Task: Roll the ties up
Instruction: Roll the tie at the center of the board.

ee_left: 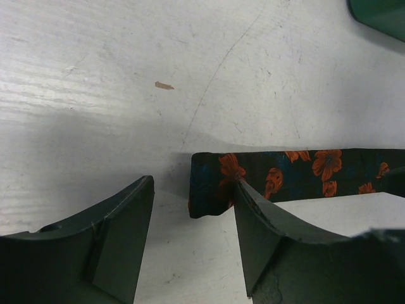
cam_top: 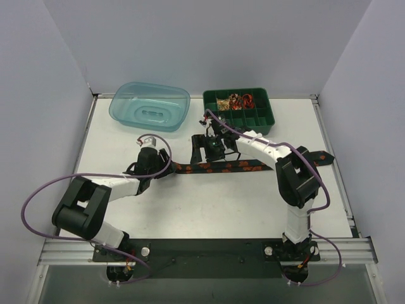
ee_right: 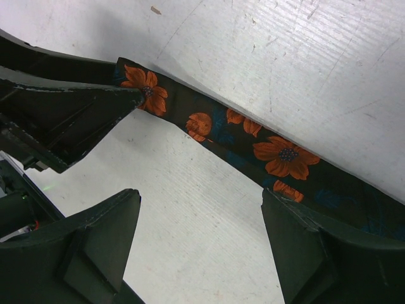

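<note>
From above, the tie (cam_top: 253,166) lies in one flat strip across the middle of the white table (cam_top: 209,209). It runs from just beside my left pincer (cam_top: 168,166) to a pointed end far on the right, passing under my right forearm. My right pincer (cam_top: 212,149) sits just beyond the strip, a little right of the left one.

The wrist views show the cloth best: dark woven fabric with orange flowers and patches of teal. In the left wrist view the tie (ee_left: 297,174) ends in a blunt, squared edge. My left pincer (ee_left: 193,183) stands moderately wide and holds nothing. One finger is over bare table, and the other finger's (ee_left: 259,215) tip overlaps the tie's near edge.

In the right wrist view the tie (ee_right: 253,136) crosses on a slant beyond my right pincer (ee_right: 199,196). This pincer is spread wide and is empty, with the right-hand finger (ee_right: 304,247) covering part of the strip. A dark wedge-shaped part (ee_right: 69,114) overlaps the tie's far end; I cannot tell what it belongs to.

The table (ee_left: 190,63) is scuffed and scratched, with a small tan fleck (ee_left: 164,85) on it. At the far edge stand a translucent blue tub (cam_top: 150,106) and a green compartment tray (cam_top: 266,120) holding small orange and tan pieces. Purple cables (cam_top: 38,196) loop off both arms.
</note>
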Available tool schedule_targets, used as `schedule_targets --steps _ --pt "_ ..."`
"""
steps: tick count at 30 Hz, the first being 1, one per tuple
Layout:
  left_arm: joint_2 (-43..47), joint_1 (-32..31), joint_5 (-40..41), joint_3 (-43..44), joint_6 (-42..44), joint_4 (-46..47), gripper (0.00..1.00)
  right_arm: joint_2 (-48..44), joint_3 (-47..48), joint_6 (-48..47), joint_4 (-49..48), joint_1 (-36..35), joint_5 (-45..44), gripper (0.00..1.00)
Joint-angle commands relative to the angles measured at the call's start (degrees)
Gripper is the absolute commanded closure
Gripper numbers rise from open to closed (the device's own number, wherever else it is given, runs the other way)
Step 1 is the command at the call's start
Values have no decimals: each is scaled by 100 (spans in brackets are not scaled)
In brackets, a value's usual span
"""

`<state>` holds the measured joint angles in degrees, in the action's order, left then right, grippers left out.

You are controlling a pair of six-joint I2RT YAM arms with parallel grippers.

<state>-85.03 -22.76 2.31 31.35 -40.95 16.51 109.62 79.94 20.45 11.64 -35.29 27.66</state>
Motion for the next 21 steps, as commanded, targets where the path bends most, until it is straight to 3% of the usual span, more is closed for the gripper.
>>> schedule_targets --steps 1,5,7,10,11,14,16,21 --pt "-285 26 -370 -50 -141 1020 37 6 136 -58 119 -4 29 21" --pt "-487 26 -398 -155 -264 1433 45 68 118 -41 93 -13 81 21" --pt "-505 35 -363 -182 -282 1539 57 103 101 -6 6 -13 169 26" --pt "-532 26 -327 -156 -203 1539 81 173 48 134 -223 -39 310 42" --pt "-540 26 -336 -147 -186 1539 88 191 39 170 -371 -57 371 56" --pt "-541 26 -336 -42 -89 1382 100 331 57 345 -644 -118 573 78" --pt "-523 26 -310 81 8 1162 100 445 126 530 -759 -145 687 90" --pt "-523 9 -275 353 324 529 100 577 232 715 -1040 -189 899 100"
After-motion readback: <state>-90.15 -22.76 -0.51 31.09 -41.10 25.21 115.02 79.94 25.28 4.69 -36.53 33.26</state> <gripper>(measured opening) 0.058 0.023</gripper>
